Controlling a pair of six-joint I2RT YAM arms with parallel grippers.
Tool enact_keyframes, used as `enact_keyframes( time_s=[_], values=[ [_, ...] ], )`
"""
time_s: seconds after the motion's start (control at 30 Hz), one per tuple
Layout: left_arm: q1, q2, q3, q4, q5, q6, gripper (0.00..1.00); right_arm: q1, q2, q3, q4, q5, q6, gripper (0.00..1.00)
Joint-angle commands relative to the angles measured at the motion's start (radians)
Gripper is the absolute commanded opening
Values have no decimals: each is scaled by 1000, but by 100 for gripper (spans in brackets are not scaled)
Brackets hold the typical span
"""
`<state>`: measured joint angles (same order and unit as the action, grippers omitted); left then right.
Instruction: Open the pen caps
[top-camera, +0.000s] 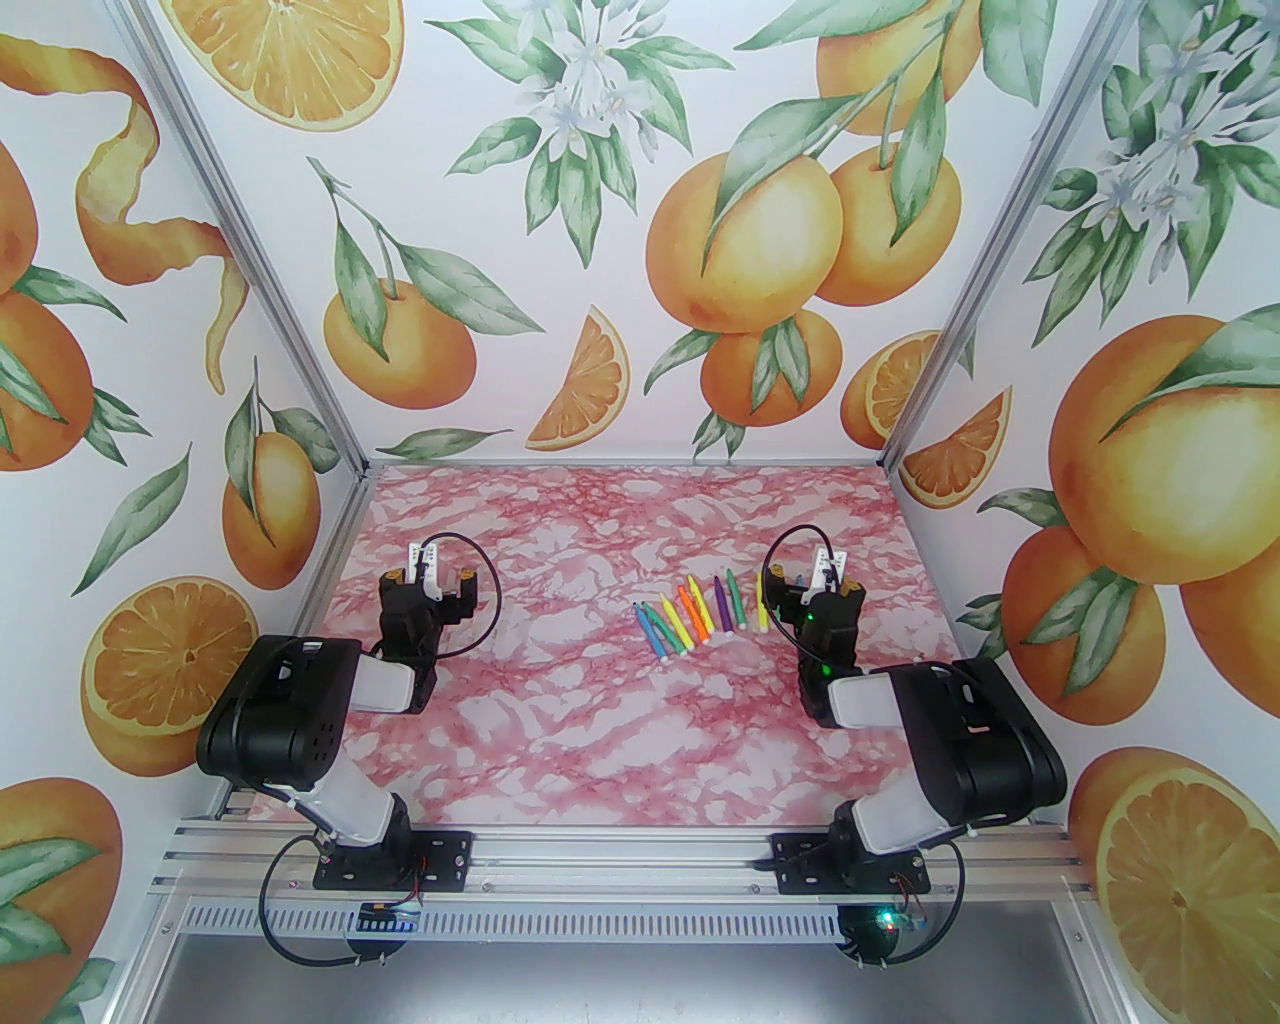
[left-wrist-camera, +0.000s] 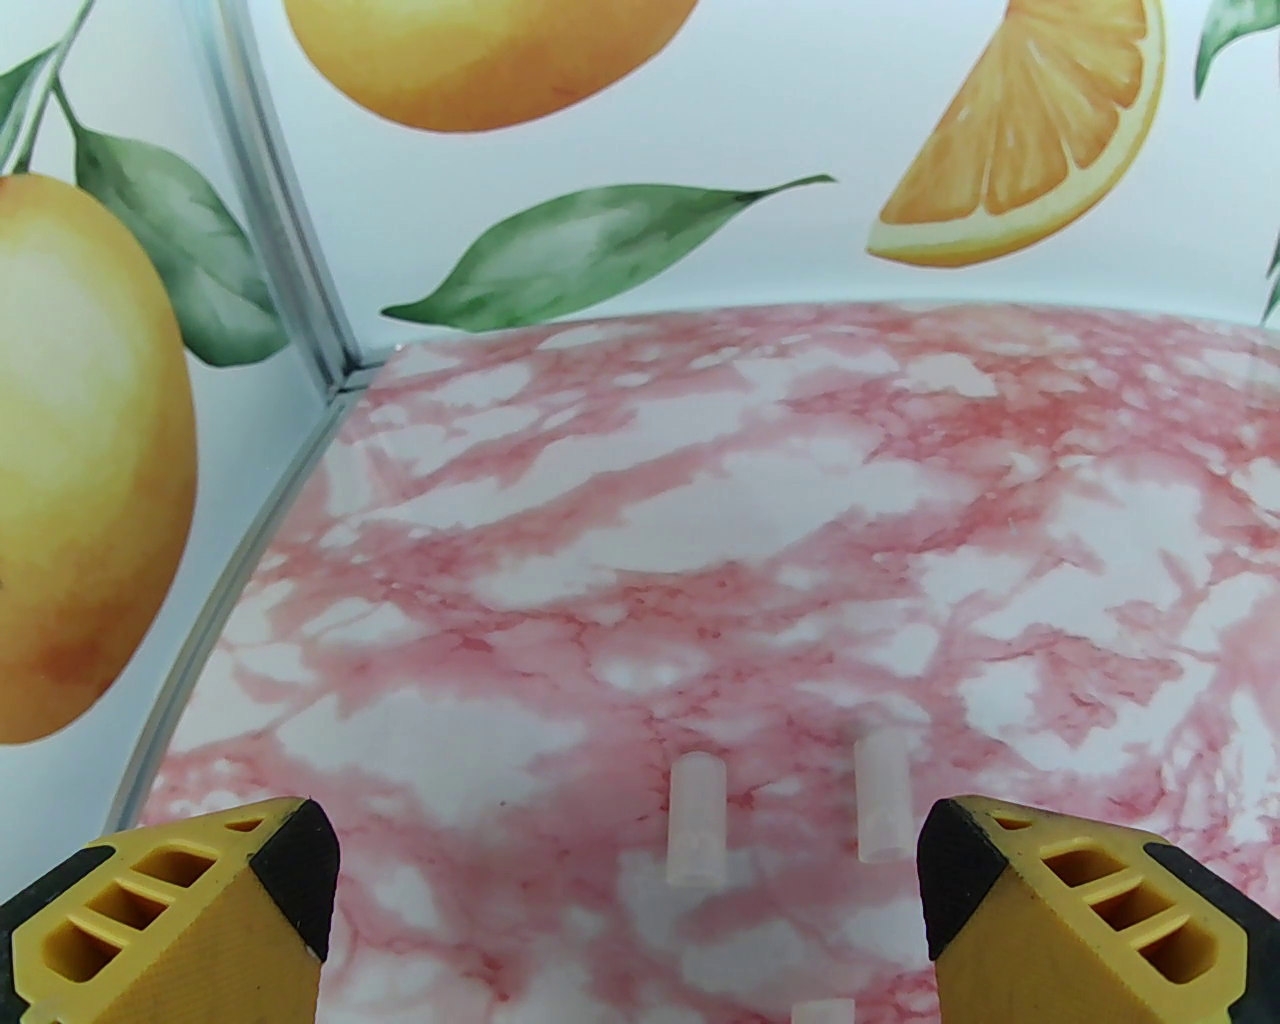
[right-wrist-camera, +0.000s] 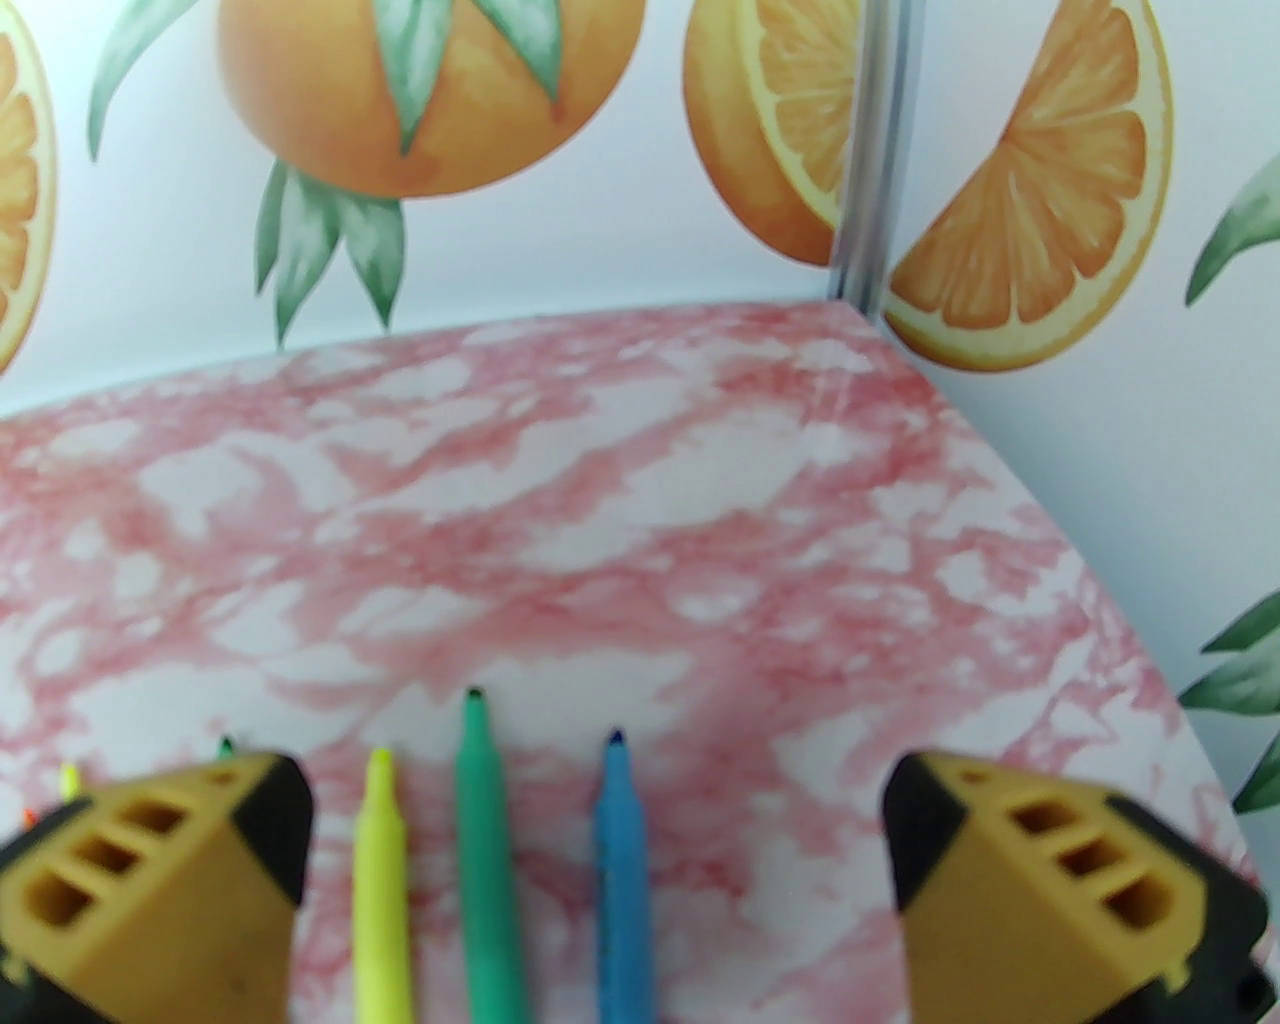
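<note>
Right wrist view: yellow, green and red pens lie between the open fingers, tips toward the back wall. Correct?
No, not red: the right wrist view shows the yellow pen, green pen and blue pen lying between the fingers of the open right gripper, tips toward the back wall.

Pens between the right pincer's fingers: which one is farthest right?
The blue pen; the green pen and yellow pen lie to its left.
</note>
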<state>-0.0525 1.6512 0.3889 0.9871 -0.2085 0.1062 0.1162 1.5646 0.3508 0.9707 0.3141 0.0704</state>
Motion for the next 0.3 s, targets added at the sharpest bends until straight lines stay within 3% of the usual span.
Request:
enact_keyframes(
  time_s=[0.0,0.27],
  values=[
    [4,-6,22,-2,11,-11,100,-3,-8,8,0,-13,11,100],
    [4,-7,20,-1,11,-12,100,-2,-8,16,-13,-56,-6,100]
  ],
)
